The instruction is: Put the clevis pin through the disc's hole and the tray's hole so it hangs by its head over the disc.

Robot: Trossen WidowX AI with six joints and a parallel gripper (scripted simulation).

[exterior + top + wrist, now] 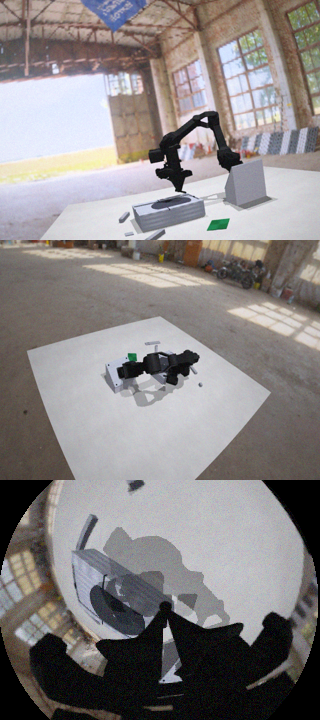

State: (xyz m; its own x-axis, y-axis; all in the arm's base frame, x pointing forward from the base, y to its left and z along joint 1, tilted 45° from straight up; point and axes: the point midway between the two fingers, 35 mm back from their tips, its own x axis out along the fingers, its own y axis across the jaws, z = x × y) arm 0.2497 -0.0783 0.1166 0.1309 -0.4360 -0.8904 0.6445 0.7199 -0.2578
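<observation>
Exterior view: the gripper [164,375] [180,190] [164,612] pinches the pin [183,191] [165,605] near the tray [158,377] [170,217] [100,561].
The disc [163,360] [170,203] [106,605] (dark, broad) lies inside the tray, apart from the green patch [132,357] [218,224].

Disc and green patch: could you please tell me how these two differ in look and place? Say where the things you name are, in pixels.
The disc [164,361] [169,203] [106,606] is round, while the green patch [132,357] [218,224] is four-sided. The disc is dark grey; the green patch is green. The disc lies in the tray [158,378] [180,214] [125,575], the green patch beside it on the table [155,441] [284,186] [235,545]. Both lie flat.
</observation>
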